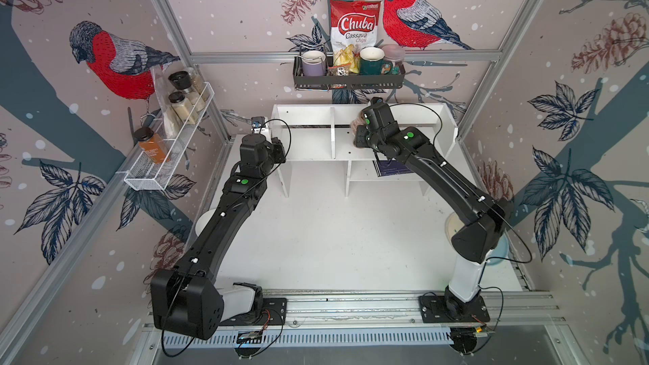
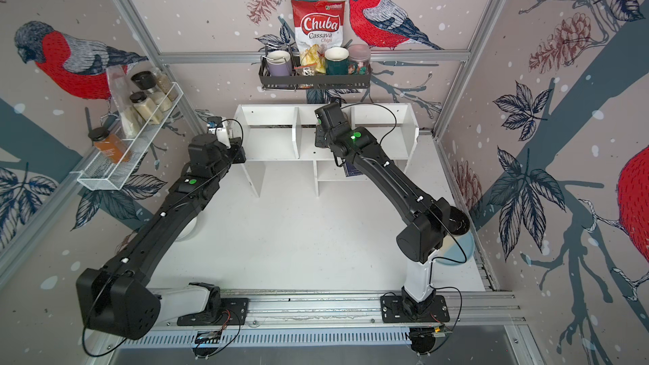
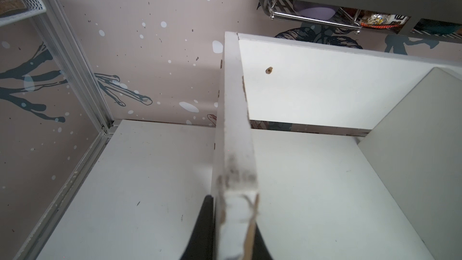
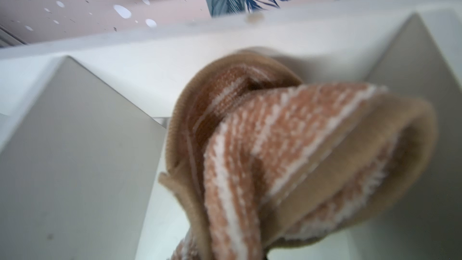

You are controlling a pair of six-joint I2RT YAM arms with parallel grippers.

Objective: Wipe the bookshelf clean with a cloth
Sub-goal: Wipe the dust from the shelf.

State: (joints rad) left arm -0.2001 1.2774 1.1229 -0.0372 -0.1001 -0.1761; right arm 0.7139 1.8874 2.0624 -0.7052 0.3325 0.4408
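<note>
The white bookshelf (image 1: 305, 145) stands at the back of the table in both top views. My left gripper (image 1: 277, 149) is shut on the front edge of the bookshelf's left side panel (image 3: 235, 146); one black finger (image 3: 203, 223) shows on each side of that panel in the left wrist view. My right gripper (image 1: 360, 133) reaches into the middle upper compartment and is shut on the cloth (image 4: 287, 146), tan with pale stripes and bunched up. The cloth (image 1: 356, 122) hangs just above the compartment floor, about midway between the dividers, and hides the right fingers.
A black wall rack (image 1: 347, 80) with mugs and a chips bag hangs above the bookshelf. A white wire rack (image 1: 168, 149) with spice jars is on the left wall. A dark blue card (image 1: 389, 170) lies in a lower cubby. A blue plate (image 1: 502, 251) sits behind the right arm.
</note>
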